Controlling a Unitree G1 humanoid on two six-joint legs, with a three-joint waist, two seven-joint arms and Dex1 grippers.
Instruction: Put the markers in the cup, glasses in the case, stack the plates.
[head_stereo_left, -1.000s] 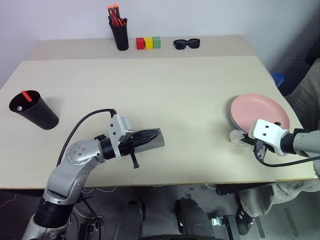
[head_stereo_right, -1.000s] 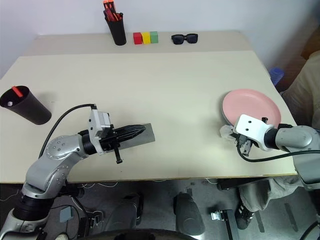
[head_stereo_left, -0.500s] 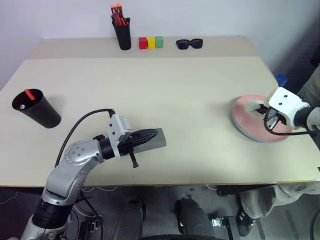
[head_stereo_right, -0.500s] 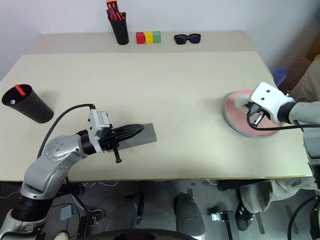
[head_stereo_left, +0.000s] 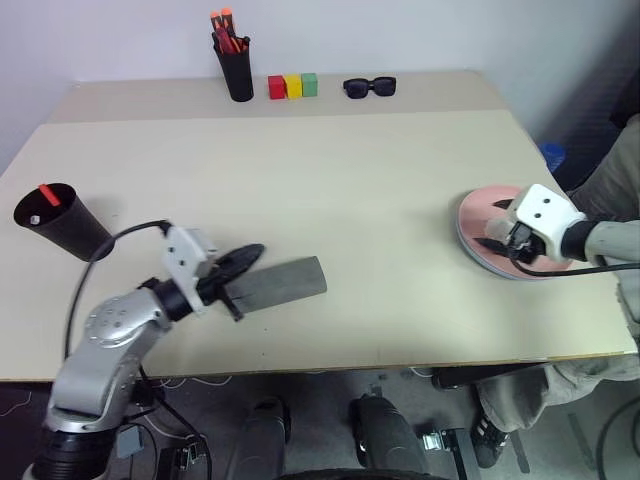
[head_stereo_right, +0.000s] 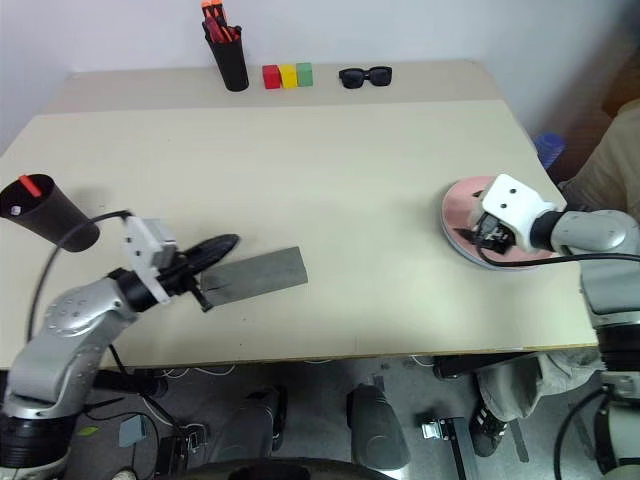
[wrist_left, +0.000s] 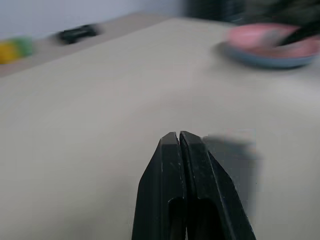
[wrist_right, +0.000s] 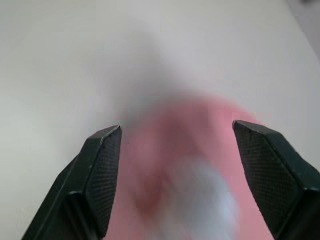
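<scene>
On the counter's (head_stereo_left: 330, 180) left side, near the front edge, the grey case (head_stereo_left: 275, 284) lies shut and flat, long axis running roughly left-right w/ a slight tilt. Left gripper (head_stereo_left: 250, 254) sits just at the case's back-left corner, fingers (wrist_left: 181, 165) pressed together, nothing pinched; whether they touch the case, can't tell. Black cup (head_stereo_left: 56, 220) stands close to the left edge, tilted a bit in view, w/ the red-capped marker (head_stereo_left: 47, 193) sticking up inside and a white tip beside it.

Right side: pink plate (head_stereo_left: 480, 212) sits stacked on the blue plate (head_stereo_right: 462, 243), only a thin blue rim showing, both near the right edge and not far from the front one. Right gripper (head_stereo_left: 503, 225) hovers over the pink plate, fingers (wrist_right: 100, 175) spread wide, gripping nothing. A person's sleeve shows past the right edge.

Back edge: black pen pot (head_stereo_left: 237, 70) w/ red and orange pens, then red, yellow, green blocks (head_stereo_left: 289, 86) in a row, then black sunglasses (head_stereo_left: 369, 87), all well apart from both arms.

Middle of the counter, from case to plates and back to the far row, is wide bare room. Glasses visible; case lid is down.
</scene>
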